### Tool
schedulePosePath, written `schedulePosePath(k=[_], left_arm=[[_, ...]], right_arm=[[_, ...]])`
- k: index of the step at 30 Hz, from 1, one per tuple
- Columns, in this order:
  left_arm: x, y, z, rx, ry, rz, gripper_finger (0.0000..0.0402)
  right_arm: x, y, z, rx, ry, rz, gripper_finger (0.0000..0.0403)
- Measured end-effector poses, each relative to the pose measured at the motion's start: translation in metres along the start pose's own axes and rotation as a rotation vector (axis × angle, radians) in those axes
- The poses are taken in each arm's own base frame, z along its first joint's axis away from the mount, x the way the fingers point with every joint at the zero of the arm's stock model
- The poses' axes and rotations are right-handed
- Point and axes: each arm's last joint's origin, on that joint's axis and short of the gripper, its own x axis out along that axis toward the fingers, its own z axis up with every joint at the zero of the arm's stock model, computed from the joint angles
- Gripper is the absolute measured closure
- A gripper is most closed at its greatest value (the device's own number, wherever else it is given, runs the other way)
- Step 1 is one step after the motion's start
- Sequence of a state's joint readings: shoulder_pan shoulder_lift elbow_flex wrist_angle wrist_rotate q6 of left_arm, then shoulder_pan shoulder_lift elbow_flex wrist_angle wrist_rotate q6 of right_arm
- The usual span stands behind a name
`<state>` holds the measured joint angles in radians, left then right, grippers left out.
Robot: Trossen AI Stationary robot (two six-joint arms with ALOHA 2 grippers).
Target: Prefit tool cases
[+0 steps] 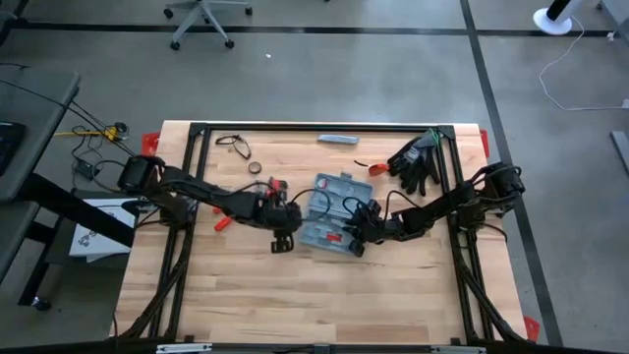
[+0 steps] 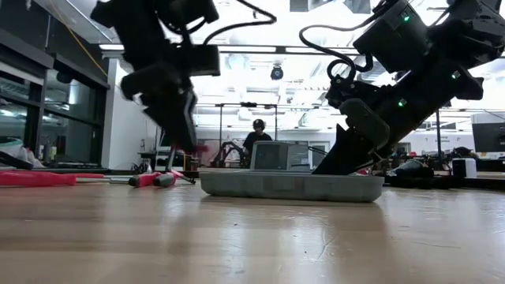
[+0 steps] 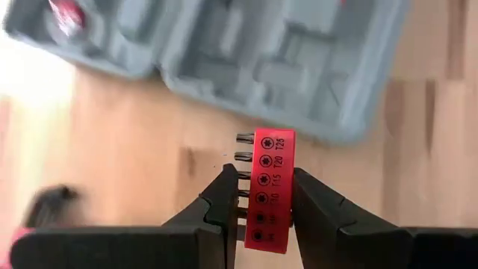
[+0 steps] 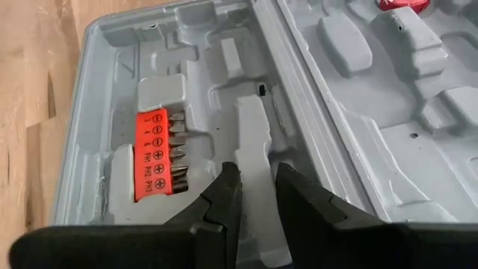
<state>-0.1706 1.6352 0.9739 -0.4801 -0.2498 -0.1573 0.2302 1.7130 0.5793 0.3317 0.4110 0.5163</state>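
While the left end effector [image 3: 260,198] clamps a red bit holder [image 3: 269,187], the right end effector [image 4: 258,187] pins the open blue-grey moulded plastic case [image 4: 216,82] by a narrow inner rib (judged light, rigid, slippery; best gripped at ribs).

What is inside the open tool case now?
The case holds a red bit holder in one slot, and a small round red piece shows at the far side. Most slots look empty. The right hand covers part of the tray.
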Motion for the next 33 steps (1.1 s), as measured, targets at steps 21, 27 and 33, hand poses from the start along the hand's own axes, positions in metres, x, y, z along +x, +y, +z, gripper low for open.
schedulePosePath(k=[21, 27, 33], left_arm=[[0.024, -0.018, -0.046, -0.095, 0.0, -0.02, 0.027], [0.024, -0.019, -0.045, -0.099, -0.017, -0.025, 0.0264], [0.024, -0.019, -0.044, -0.1, -0.02, -0.04, 0.0271]], right_arm=[[0.0, 0.0, 0.0, -0.001, 0.0, -0.001, 0.0325], [0.0, 0.0, 0.0, 0.0, -0.001, -0.001, 0.0325], [0.0, 0.0, 0.0, 0.0, -0.001, -0.001, 0.0325]])
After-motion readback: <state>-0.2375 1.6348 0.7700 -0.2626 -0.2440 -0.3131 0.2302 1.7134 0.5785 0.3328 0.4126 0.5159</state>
